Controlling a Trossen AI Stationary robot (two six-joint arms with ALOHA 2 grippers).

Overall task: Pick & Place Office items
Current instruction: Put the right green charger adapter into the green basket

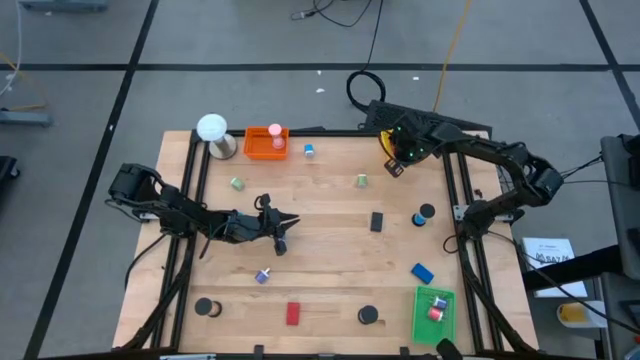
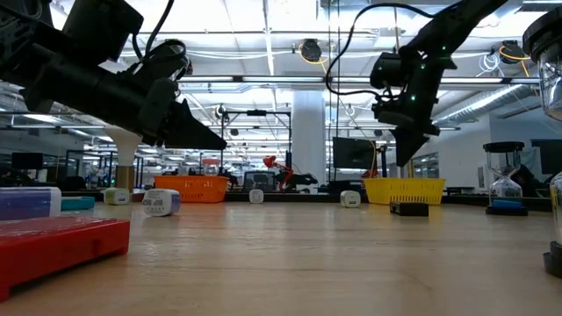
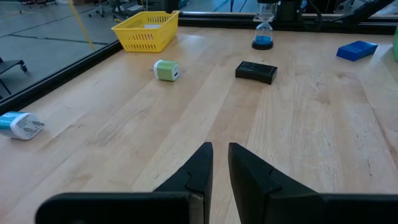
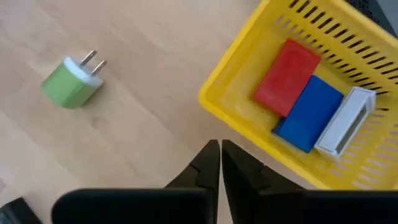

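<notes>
Placement looked finished: right gripper point(image 4: 220, 163) hung closed and empty (left gripper point(image 3: 220, 163) empty too, but slightly open, over mid-table) by the yellow tray point(image 4: 236, 87); the green plug point(image 4: 71, 81) seemed next.

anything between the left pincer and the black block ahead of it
Nothing visible: from the left pincer, bare wood runs straight to the black block. The green plug lies off to one side, clear of that line.
</notes>
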